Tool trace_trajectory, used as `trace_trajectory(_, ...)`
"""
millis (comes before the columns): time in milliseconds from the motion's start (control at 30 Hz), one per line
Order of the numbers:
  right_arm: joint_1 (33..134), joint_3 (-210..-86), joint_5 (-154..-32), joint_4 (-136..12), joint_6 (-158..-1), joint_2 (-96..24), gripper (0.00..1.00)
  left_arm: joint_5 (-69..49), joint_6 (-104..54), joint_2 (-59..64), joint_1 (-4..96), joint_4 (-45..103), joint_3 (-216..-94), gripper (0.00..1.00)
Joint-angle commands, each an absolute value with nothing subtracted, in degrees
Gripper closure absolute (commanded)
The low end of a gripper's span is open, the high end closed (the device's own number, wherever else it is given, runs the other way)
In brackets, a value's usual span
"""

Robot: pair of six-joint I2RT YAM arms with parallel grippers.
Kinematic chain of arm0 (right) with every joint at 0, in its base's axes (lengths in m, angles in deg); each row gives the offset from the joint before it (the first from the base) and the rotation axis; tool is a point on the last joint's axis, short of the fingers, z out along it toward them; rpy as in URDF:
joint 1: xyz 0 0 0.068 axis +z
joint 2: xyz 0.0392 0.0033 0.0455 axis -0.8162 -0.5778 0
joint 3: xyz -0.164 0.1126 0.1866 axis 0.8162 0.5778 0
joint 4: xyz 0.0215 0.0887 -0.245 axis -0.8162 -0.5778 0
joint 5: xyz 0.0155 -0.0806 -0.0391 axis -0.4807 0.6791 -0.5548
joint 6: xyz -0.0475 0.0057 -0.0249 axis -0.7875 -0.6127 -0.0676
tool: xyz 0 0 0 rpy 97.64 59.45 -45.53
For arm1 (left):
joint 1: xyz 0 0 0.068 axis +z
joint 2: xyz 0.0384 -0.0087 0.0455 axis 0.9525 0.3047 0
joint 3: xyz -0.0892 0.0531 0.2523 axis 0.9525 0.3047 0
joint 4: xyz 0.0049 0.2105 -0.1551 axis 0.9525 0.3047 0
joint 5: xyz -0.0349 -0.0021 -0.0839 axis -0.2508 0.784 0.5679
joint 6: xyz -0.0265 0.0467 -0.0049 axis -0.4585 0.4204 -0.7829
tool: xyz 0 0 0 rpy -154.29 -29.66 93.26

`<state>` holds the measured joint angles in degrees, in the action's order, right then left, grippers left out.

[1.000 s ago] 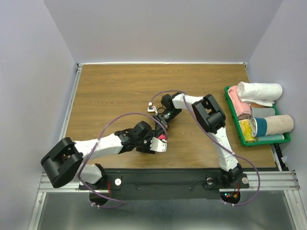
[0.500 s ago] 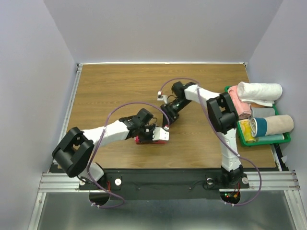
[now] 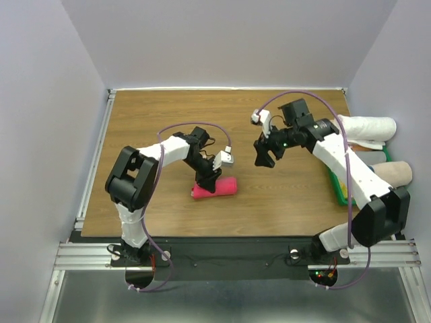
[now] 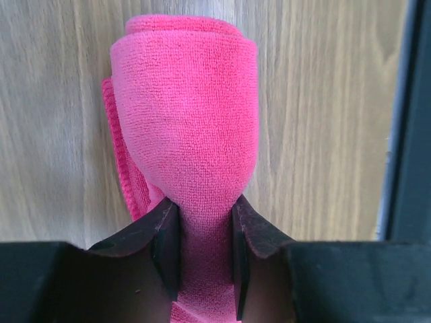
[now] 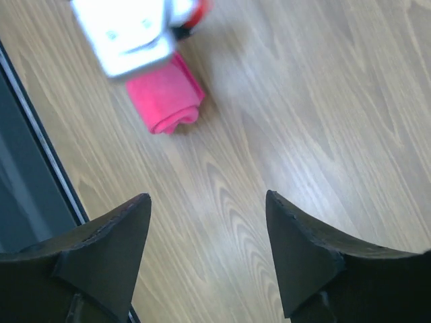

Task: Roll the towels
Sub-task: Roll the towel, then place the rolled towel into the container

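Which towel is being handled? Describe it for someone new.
On the wooden table, look left of centre near the front edge. A rolled towel lies there, pinched by the left gripper. It alone is bright pink and outside the green bin.

The pink towel is soft terry cloth, matt, with a fine nubby pile. The surface beneath it is wood-grain, smooth, with a faint sheen. The jaws of the left gripper, pinching the towel near its middle, look like matt black plastic. Those of the right gripper, apart from the towel, have the same dull black finish. Far right of the towel, a green tray looks like smooth plastic and holds a fluffy white towel. Nearer than the pink towel, a rail is bare metal.
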<state>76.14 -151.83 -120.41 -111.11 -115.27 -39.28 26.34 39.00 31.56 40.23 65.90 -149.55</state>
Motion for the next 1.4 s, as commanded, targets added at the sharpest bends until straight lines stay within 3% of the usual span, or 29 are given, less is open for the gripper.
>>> trace_trajectory(0, 81.5, -147.61, -111.46, -107.02, -116.34, -36.58, 0.27, 29.74, 42.43, 41.2, 41.06, 77.36, -151.77, 0.82)
trace_trajectory(200, 98.17, -140.05, -94.7, -97.2, -113.7, -34.03, 0.37, 32.65, 44.36, 47.97, 43.96, 82.1, -155.73, 0.82)
trace_trajectory(333, 106.81, -137.76, -88.08, -91.47, -113.43, -35.78, 0.36, 33.79, 45.33, 50.0, 45.01, 83.96, -156.79, 0.82)
trace_trajectory(467, 114.45, -135.3, -80.53, -84.28, -114.92, -39.9, 0.28, 33.53, 46.47, 51.67, 45.72, 84.92, -156.96, 0.82)
trace_trajectory(800, 119.3, -131.34, -79.37, -76.62, -118.09, -46.24, 0.16, 35.99, 49.55, 54.05, 46.51, 88.79, -158.72, 0.81)
trace_trajectory(1367, 124.31, -126.87, -76.99, -70.99, -117.3, -47.3, 0.18, 41.09, 54.3, 58.27, 48.09, 94.07, -160.13, 0.82)
